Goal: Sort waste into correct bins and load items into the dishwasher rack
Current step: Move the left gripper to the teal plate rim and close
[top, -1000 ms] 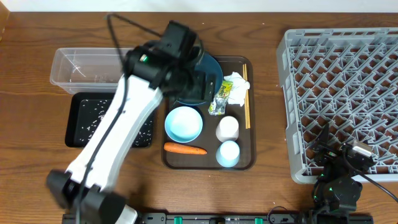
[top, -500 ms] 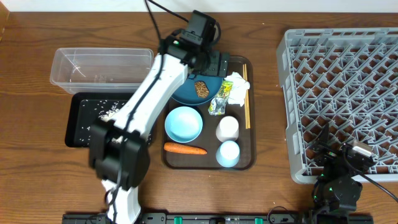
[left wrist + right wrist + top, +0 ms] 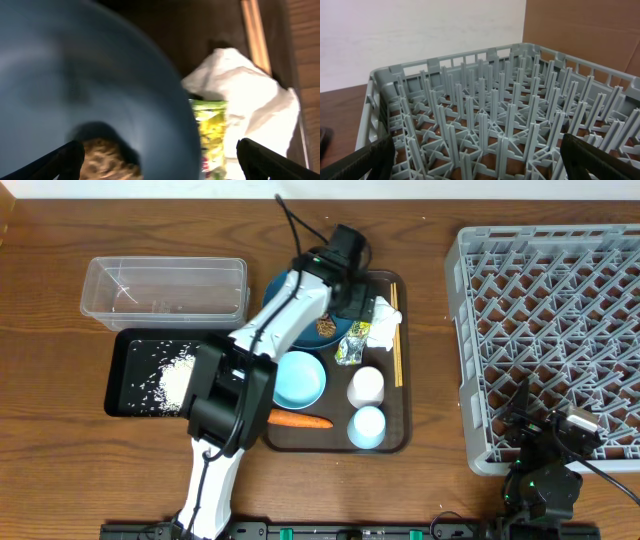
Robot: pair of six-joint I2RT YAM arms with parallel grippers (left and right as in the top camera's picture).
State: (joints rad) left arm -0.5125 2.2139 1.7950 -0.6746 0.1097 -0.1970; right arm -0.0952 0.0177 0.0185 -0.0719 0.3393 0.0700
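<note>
In the upper middle of the overhead frame, your left jaws hang spread wide and empty over the dark-blue plate (image 3: 75,65), a smooth glazed disc carrying a rough brown food lump (image 3: 326,327). Just right of it lie the crumpled tissue (image 3: 381,315), soft and creased, and the glossy green-yellow wrapper (image 3: 351,346) (probably the nearest pickups, hence the hover). Loose rice (image 3: 176,374) is heaped in the shallow black tray (image 3: 118,402) at left. Your right jaws, likewise released, sit parked at lower right above the grey lattice rack (image 3: 550,310) on the tabletop.
</note>
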